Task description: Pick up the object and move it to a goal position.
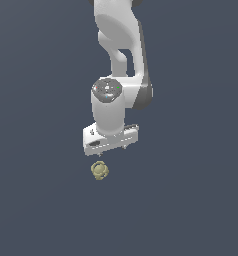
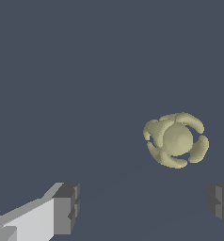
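Observation:
The object (image 1: 99,170) is a small pale yellow-olive lump with knobbly bumps, lying on the dark grey floor. The white gripper (image 1: 112,148) hangs just above it and a little toward the exterior view's right, not touching it. In the wrist view the object (image 2: 176,140) shows as a round core ringed by several curved lobes. The gripper (image 2: 144,209) is open there, with a wide gap between its dark pads (image 2: 67,207). Nothing sits between the fingers; the object lies ahead of the gap, nearer the right-hand pad.
The white arm (image 1: 122,45) rises from the gripper to the top of the exterior view. Plain dark grey floor (image 1: 191,200) surrounds everything, with no other things in sight.

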Available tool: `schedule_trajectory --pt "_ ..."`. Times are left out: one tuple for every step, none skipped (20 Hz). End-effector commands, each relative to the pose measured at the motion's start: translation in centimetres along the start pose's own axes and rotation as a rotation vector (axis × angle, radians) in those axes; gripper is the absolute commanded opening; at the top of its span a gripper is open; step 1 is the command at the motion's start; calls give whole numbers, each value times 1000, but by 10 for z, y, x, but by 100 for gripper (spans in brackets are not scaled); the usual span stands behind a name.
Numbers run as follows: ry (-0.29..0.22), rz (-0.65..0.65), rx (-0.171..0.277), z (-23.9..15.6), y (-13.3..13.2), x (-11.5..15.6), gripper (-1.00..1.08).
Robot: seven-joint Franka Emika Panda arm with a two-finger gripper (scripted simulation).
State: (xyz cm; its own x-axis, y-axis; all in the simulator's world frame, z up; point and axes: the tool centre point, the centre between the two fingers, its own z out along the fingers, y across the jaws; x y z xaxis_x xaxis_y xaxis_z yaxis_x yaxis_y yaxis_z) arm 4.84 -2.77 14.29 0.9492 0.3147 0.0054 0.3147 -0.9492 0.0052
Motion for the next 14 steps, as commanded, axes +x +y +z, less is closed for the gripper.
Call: schedule_trajectory --pt "-2 -57 0 9 11 5 100" --pt "-2 -80 0 12 16 7 100" --pt "-3 -102 0 15 20 8 100" --pt "-3 -124 1 19 25 10 100" --pt "-3 -146 1 22 29 11 100" --pt "-4 -166 1 26 33 13 100" --pt "-4 -184 2 29 37 14 100" --pt "-4 -202 2 32 41 15 100" --pt "-4 -218 3 35 44 16 100" --pt "-4 -234 3 37 47 17 100" --pt "-4 -248 3 40 50 17 100" --pt "-5 -261 4 42 53 18 100" --pt "-5 -273 4 44 56 19 100" --pt "-5 -283 4 46 58 19 100"
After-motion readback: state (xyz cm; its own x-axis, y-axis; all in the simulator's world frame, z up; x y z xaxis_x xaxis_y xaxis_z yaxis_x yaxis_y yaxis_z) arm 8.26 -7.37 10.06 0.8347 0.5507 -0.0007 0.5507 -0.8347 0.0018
